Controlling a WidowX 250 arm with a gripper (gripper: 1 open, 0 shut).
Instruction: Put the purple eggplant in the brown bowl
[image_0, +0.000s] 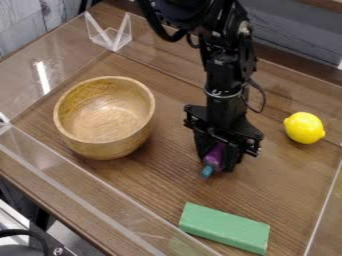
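We judge the purple eggplant to be a light, rigid plastic toy with a glossy, likely slippery skin; it should not deform or break under a firm pinch. The best hold looks to be across the thick middle of the body, not the tapered stem end, where it could squirt out of the fingers. That appears to be where it is taken now.

The eggplant is small and elongated, shiny purple, with a teal-green tip pointing toward the near edge. Most of it is hidden by the fingers. It lies on the wooden table, to the right of the brown bowl and apart from it, with the yellow lemon farther right and the green block nearer to us.

The gripper points straight down, low over the table, its black fingers drawn in tight against the eggplant's sides. The eggplant has not yet been lifted. The bowl is empty.
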